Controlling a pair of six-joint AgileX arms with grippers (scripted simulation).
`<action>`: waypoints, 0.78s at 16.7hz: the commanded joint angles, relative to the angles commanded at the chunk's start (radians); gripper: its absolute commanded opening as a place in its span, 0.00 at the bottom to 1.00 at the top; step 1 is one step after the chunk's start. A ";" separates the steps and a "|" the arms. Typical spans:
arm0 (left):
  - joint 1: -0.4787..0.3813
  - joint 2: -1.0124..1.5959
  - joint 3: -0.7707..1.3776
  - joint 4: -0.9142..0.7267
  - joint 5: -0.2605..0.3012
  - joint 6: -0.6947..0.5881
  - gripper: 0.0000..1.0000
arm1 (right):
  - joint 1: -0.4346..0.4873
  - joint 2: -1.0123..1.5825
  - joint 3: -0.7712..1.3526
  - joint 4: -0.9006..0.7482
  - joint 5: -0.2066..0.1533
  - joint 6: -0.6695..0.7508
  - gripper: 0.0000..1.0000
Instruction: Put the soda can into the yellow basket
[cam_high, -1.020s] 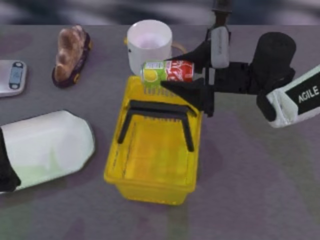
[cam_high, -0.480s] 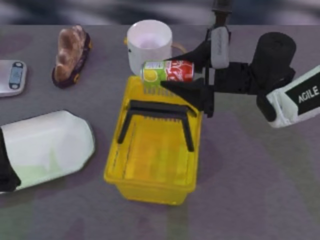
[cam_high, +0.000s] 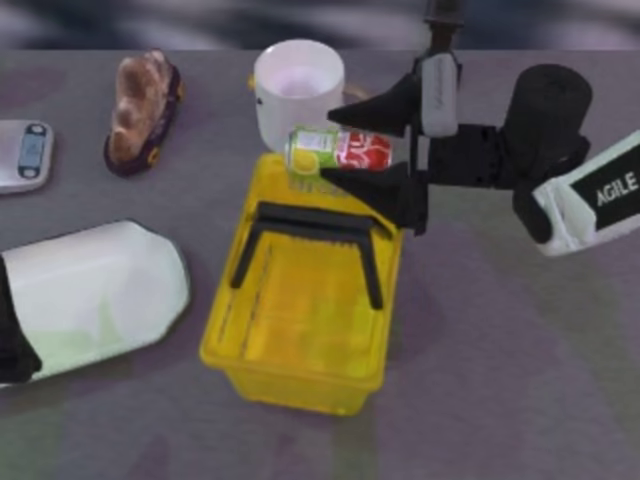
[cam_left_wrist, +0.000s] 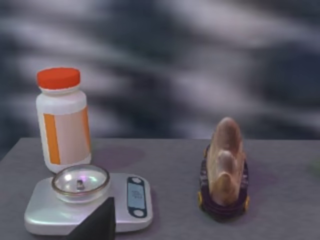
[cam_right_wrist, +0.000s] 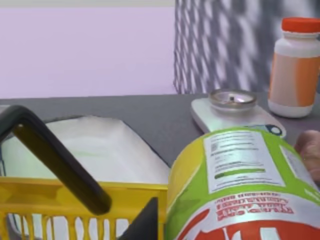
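Note:
The soda can (cam_high: 338, 150) lies on its side over the far rim of the yellow basket (cam_high: 300, 375), lime-green end toward the left. My right gripper (cam_high: 327, 145) is open, one black finger on each side of the can with small gaps showing. In the right wrist view the can (cam_right_wrist: 240, 190) fills the frame beside the basket's slotted wall (cam_right_wrist: 60, 200) and black handle (cam_right_wrist: 55, 165). My left arm (cam_high: 90, 295) is parked at the table's left; only a dark finger edge (cam_left_wrist: 95, 225) shows in its wrist view.
A white mug (cam_high: 298, 85) stands just behind the can and basket. A bread loaf on a purple toy car (cam_high: 140, 105) and a kitchen scale (cam_high: 25, 152) are at the far left. An orange-capped white bottle (cam_left_wrist: 62, 120) stands behind the scale.
The right gripper's fingers have spread apart and let go of the can. The can has dropped a little and tilted onto the basket's far rim. The basket has shifted slightly toward the front left.

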 joint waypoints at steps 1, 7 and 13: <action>0.000 0.000 0.000 0.000 0.000 0.000 1.00 | 0.000 0.000 0.000 0.000 0.000 0.000 1.00; 0.000 0.000 0.000 0.000 0.000 0.000 1.00 | -0.005 -0.012 0.002 -0.007 0.006 -0.002 1.00; -0.060 0.132 0.126 -0.101 0.025 0.080 1.00 | -0.017 -0.158 -0.072 -0.067 0.065 -0.013 1.00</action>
